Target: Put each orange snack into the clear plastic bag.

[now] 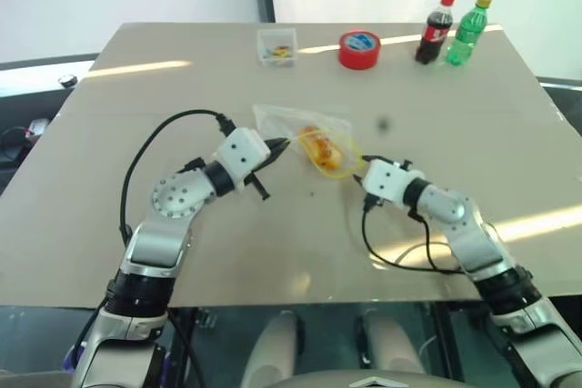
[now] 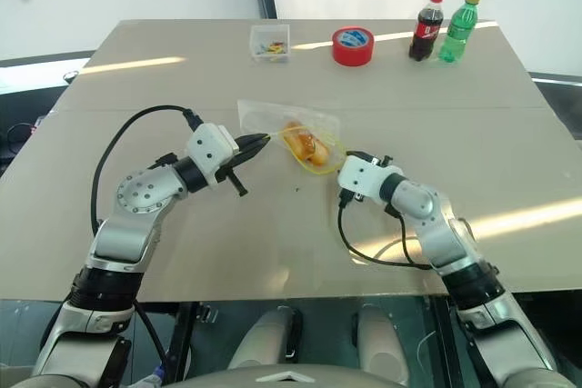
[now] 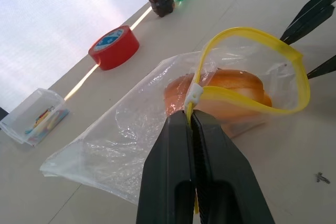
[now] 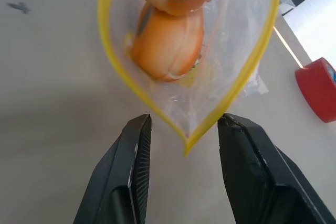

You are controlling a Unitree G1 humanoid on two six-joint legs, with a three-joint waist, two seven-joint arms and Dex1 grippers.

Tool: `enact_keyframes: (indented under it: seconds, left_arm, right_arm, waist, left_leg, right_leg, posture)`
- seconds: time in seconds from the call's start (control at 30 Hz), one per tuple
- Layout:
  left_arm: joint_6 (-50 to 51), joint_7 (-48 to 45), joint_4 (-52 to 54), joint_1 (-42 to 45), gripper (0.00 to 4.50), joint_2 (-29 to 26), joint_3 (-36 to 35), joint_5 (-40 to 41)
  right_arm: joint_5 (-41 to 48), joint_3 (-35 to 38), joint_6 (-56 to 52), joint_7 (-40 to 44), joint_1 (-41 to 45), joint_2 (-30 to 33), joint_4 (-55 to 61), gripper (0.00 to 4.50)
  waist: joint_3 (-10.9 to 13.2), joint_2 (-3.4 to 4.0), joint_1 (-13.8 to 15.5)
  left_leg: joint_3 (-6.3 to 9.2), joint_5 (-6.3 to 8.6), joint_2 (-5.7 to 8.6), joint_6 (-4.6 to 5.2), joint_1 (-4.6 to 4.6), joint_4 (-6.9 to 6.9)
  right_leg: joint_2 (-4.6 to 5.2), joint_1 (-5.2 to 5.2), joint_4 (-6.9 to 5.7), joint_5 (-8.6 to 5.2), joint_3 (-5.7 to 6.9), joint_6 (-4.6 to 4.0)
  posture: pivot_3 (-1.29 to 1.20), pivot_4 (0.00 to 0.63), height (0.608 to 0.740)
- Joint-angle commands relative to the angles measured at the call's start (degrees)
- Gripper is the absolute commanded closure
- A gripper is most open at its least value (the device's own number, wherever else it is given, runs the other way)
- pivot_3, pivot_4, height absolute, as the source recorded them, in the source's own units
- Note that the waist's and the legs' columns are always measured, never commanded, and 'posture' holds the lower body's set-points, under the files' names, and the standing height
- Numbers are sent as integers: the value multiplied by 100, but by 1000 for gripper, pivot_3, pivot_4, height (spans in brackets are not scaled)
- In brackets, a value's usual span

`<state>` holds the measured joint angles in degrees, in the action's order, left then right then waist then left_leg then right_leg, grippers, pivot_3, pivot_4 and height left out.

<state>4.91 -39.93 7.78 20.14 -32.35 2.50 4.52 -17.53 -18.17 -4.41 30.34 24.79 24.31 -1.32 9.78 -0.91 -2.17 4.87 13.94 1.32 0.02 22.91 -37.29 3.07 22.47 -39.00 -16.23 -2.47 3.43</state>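
- Left gripper (image 3: 194,124): jaws clamped on the yellow strip of the clear plastic bag (image 3: 131,140), evidently to hold its mouth open.
- Right gripper (image 4: 184,129): fingers parted, holding nothing, the strip's corner between them untouched.
- Orange snacks (image 4: 168,45): both inside the bag, centre of the head views on the table (image 1: 136,179). Task judged essentially done.

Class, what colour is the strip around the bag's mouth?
Yellow; the strip on the bag shows best in the right wrist view.
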Motion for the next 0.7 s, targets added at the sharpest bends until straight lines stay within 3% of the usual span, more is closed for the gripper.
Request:
enact_keyframes:
  seconds: [0.03, 0.17, 0.33, 0.57, 0.7]
  left_arm:
    - [17, 52, 277, 47, 4500, -30, -106, 39]
    - [53, 64, 314, 30, 4500, -33, -112, 38]
    - [103, 71, 353, 33, 4500, -41, -157, 72]
    - [815, 209, 325, 834, 4500, 162, -656, 880]
    - [952, 215, 234, 1014, 4500, 154, -676, 953]
  right_arm:
    - [-20, 70, 280, -194, 187, -95, -131, 2993]
    - [-21, 74, 426, -189, 213, -99, -215, 4443]
    - [36, 225, 436, -145, 216, -7, -19, 4443]
    - [240, 1027, 126, 107, 805, 751, 612, 4443]
    - [394, 1135, -55, 385, 1002, 988, 797, 4443]
  waist:
    - [0, 0, 5]
    - [0, 0, 3]
    - [0, 0, 0]
    - [3, 0, 17]
    - [1, -2, -16]
  left_leg:
    - [1, 0, 0, 0, 1, 0]
    - [0, 0, 0, 0, 2, 0]
    - [0, 0, 0, 1, 1, 0]
    - [5, 0, 2, 1, 7, -6]
    - [3, 0, 1, 0, 6, -2]
  right_leg:
    - [0, 0, 1, 0, 0, 0]
    - [1, 0, 2, 0, 0, 0]
    - [0, 0, -1, 0, 0, 0]
    - [1, 1, -2, 0, 6, 1]
    - [-1, 0, 5, 0, 4, 0]
  posture:
    - [0, 150, 740]
    - [0, 150, 740]
    - [0, 150, 740]
    - [0, 150, 740]
    - [0, 150, 740]
